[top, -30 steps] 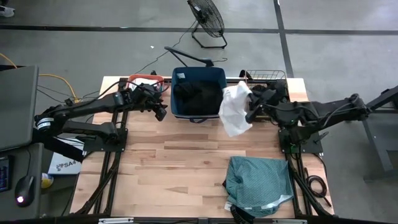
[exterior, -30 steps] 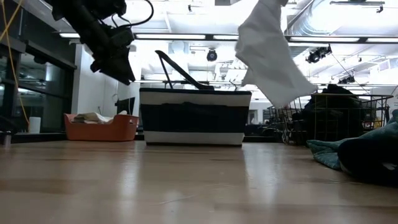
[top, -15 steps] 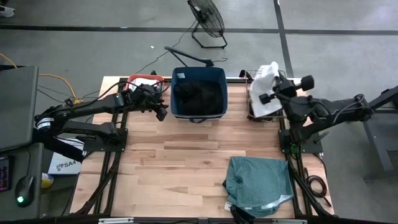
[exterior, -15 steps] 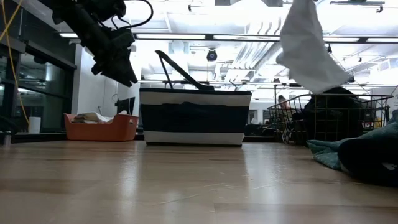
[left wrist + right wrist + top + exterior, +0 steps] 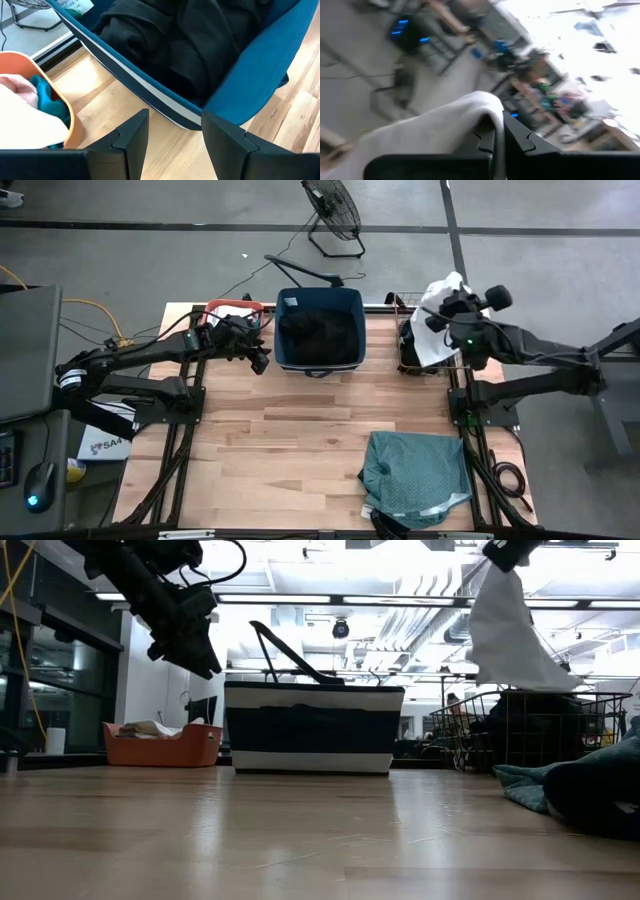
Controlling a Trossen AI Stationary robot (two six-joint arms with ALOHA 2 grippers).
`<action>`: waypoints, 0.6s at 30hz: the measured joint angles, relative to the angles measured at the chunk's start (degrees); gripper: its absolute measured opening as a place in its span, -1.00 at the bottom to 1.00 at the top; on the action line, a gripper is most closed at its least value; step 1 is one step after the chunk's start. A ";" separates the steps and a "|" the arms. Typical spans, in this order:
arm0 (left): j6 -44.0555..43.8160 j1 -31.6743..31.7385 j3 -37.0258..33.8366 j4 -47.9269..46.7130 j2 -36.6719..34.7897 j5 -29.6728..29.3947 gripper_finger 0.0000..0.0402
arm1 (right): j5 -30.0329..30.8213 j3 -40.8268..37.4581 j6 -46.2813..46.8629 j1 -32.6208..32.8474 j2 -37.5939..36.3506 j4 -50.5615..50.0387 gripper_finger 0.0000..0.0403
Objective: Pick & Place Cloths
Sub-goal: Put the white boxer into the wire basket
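The white cloth [image 5: 437,330] is held aloft in the right gripper [image 5: 447,310], whose fingers are clamped shut on a fold of the fabric; in the right wrist view the cloth [image 5: 427,132] is seen draped over the closed fingers. A second ago it was hanging just beside the navy tub [image 5: 320,330], between the tub and the wire basket [image 5: 412,302]. Since then it has been swung outward and is now suspended over the wire basket at the table's far right corner, with its lower edge trailing down toward the dark items already inside. In the low view the cloth [image 5: 510,630] is seen hanging high above the basket [image 5: 530,730]; whether its hem already touches the contents cannot be settled from these views.

The transfer of this one garment is therefore judged nearly complete: only lowering and release appear to remain.

The other cloths are unmoved. Black garments [image 5: 315,335] are still heaped in the navy tub, so more pieces are left to be fetched. The teal-green cloth [image 5: 415,475] is spread on the table's near right part, well apart from the tub.

The left gripper [image 5: 258,360] is kept where it was, hovering just beside the tub's left wall near the orange basin [image 5: 235,308], with its jaws partly open and nothing held between them.
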 joint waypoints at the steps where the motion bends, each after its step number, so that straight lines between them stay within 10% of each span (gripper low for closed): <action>1: 0.00 0.01 0.00 0.00 0.00 0.00 -0.11 | -3.03 0.00 1.59 -1.50 0.06 -1.71 -0.98; 18: 0.00 0.02 0.00 0.04 0.00 0.09 -0.11 | -51.12 0.00 35.99 -20.97 7.72 -27.00 -0.98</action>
